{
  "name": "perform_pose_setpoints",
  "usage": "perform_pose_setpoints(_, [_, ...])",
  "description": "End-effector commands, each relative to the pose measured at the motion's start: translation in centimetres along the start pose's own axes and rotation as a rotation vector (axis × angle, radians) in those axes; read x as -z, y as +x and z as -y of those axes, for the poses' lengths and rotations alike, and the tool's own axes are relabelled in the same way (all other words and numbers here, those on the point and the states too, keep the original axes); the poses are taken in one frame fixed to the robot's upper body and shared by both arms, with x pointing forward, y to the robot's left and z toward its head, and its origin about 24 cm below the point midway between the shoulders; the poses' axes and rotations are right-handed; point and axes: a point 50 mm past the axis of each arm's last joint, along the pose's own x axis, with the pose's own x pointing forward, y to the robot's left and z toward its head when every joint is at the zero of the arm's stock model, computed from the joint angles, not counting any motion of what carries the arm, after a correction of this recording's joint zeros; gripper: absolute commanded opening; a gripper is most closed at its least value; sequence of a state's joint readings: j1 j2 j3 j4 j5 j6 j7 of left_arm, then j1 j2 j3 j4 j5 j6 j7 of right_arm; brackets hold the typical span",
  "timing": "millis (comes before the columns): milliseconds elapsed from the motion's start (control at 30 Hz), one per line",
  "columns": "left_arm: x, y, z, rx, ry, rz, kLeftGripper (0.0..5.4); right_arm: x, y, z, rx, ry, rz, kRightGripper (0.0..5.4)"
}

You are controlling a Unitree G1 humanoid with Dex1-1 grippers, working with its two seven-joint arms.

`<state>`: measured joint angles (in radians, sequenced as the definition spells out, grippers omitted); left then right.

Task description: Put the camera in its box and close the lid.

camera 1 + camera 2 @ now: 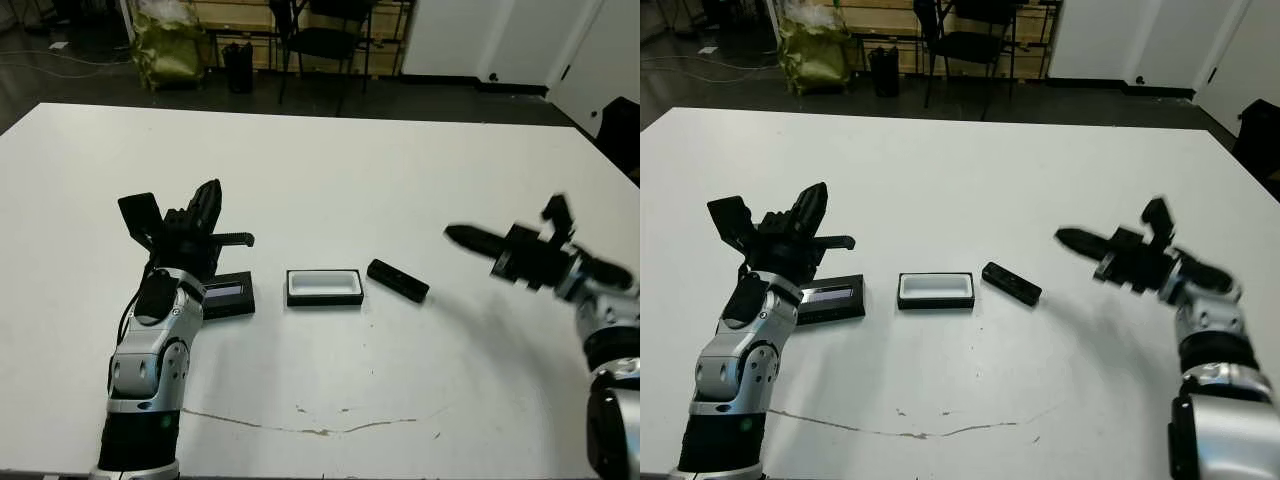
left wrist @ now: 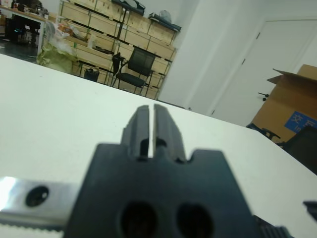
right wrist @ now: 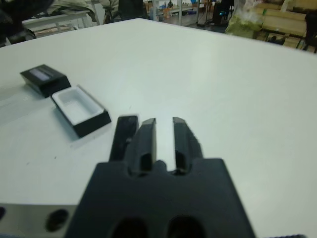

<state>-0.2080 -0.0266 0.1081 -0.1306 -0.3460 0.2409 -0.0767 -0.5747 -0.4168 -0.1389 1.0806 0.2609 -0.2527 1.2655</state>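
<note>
Open box (image 1: pixel 324 287) with bare white lining, between lid (image 1: pixel 228 296) and camera (image 1: pixel 397 280).

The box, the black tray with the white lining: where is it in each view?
Left eye view: shallow black box with white lining, centre, between lid and camera.
Right eye view: centre-left.
Left wrist view: not in it.
Right wrist view: beyond the right pincer, box.
Shared landmark: slim black bar-shaped camera, beside it.

Matt black camera (image 1: pixel 397 280), white-lined black box (image 1: pixel 324 287), glossy-stripped lid (image 1: pixel 228 295) on smooth white table (image 1: pixel 350 170).
</note>
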Motion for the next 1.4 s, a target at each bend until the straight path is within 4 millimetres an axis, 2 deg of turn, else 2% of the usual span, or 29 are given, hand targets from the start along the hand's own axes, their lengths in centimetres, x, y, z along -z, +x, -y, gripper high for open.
perform_pose_setpoints(33, [0.5, -0.1, -0.4, -0.023, 0.002, -0.033, 0.00, 1.1, 0.8, -1.4, 0.029, -0.011, 0.028, 1.29])
perform_pose_setpoints(167, [0.6, -0.1, -0.4, -0.017, 0.007, -0.033, 0.00, 1.0, 1.4, -3.1, 0.078, -0.042, 0.043, 2.19])
perform_pose_setpoints(233, [0.6, -0.1, -0.4, -0.018, 0.007, -0.035, 0.00, 1.5, 1.5, -3.7, 0.075, -0.022, 0.054, 2.64])
perform_pose_setpoints(333, [0.6, -0.2, -0.4, -0.019, 0.004, -0.033, 0.00, 2.1, 1.5, -4.3, 0.084, -0.092, 0.067, 3.33])
perform_pose_setpoints(633, [0.8, -0.2, -0.4, -0.026, 0.009, -0.040, 0.00, 2.4, 0.9, -4.4, 0.060, -0.136, 0.071, 5.37])
perform_pose_setpoints(967, [0.8, -0.2, -0.3, -0.018, 0.028, -0.039, 0.00, 2.7, 1.2, -4.2, 0.090, -0.166, 0.030, 5.39])
perform_pose_setpoints(1167, [0.8, -0.2, -0.3, -0.017, 0.025, -0.041, 0.00, 4.2, 1.6, -3.7, 0.069, -0.010, -0.046, 5.39])
perform_pose_setpoints(1400, [0.8, -0.1, -0.4, -0.011, 0.023, -0.038, 0.00, 4.6, 2.2, -3.8, 0.062, 0.008, -0.156, 5.39])
